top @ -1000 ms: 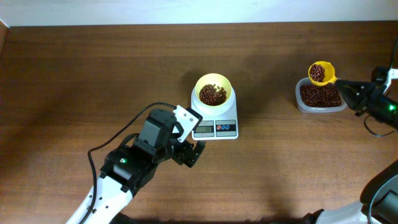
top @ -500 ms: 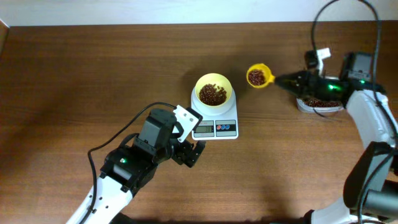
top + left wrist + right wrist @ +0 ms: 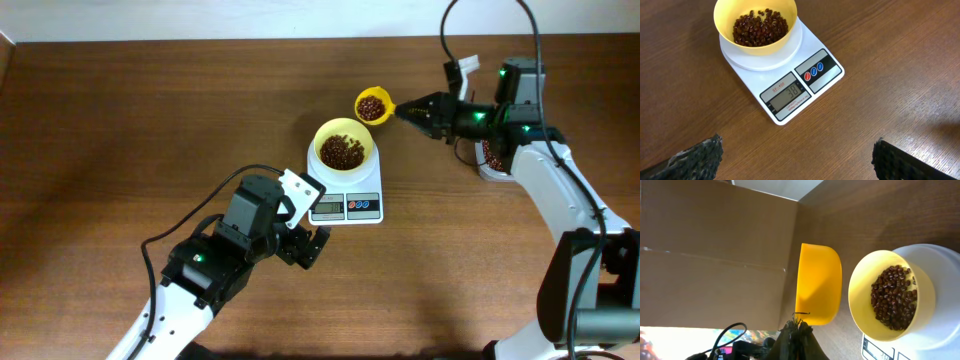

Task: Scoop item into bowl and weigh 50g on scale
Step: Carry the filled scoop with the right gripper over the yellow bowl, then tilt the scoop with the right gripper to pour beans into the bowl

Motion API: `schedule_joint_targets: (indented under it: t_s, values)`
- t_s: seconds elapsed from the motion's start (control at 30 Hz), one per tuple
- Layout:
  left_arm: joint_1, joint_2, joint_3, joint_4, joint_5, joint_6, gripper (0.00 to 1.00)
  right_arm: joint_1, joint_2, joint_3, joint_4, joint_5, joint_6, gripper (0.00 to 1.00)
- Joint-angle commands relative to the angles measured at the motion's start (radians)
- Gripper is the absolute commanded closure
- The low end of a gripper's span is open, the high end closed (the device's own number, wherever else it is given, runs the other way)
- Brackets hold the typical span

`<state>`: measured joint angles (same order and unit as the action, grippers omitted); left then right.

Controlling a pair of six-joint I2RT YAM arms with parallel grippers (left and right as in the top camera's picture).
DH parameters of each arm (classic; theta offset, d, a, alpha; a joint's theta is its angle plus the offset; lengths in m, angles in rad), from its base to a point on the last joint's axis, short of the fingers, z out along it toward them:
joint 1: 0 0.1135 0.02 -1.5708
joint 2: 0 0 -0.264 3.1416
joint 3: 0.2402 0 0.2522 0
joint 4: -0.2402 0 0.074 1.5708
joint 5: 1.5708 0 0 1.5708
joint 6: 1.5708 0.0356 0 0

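Observation:
The pale-yellow bowl (image 3: 344, 147) sits on the white scale (image 3: 346, 195) and holds dark reddish-brown beans (image 3: 342, 152). In the left wrist view the bowl (image 3: 756, 25) and the scale (image 3: 790, 85) show, and the display reads 38. My right gripper (image 3: 408, 111) is shut on the handle of a yellow scoop (image 3: 373, 105) filled with beans, just up and right of the bowl. The right wrist view shows the scoop (image 3: 819, 284) beside the bowl (image 3: 890, 295). My left gripper (image 3: 308, 247) is open and empty, held above the table on the near side of the scale.
A clear tub of beans (image 3: 492, 158) stands at the right, mostly hidden behind my right arm. A wall or board (image 3: 715, 255) stands beyond the table's far edge.
My right arm carried the bean-filled scoop leftward from over the tub to just beside the bowl. The left arm has not moved.

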<state>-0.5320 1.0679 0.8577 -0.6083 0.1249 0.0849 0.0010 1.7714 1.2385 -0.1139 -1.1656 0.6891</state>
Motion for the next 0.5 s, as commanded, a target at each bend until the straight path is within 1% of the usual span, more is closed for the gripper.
schedule_joint_targets:
  t_s: [0.0,0.07,0.17,0.2,0.37,0.47]
  values:
    - [-0.002,0.0,-0.009,0.002,0.017,-0.01,0.01,0.041,0.003,0.007,0.006,0.061,0.002,0.96]
    - [-0.002,0.0,-0.009,0.002,0.017,-0.01,0.01,0.058,0.003,0.007,0.008,0.087,-0.005,0.96]
    - [-0.002,0.0,-0.009,0.002,0.017,-0.01,0.01,0.078,0.003,0.007,0.006,0.105,-0.114,0.96]
    - [-0.002,0.0,-0.009,0.002,0.017,-0.01,0.01,0.085,0.003,0.007,0.006,0.105,-0.191,0.96]
    - [-0.002,0.0,-0.009,0.002,0.017,-0.01,0.01,0.098,0.003,0.007,0.006,0.105,-0.489,0.96]
    - [-0.002,0.0,-0.009,0.002,0.017,-0.01,0.01,0.098,0.003,0.007,0.006,0.106,-0.614,0.96]
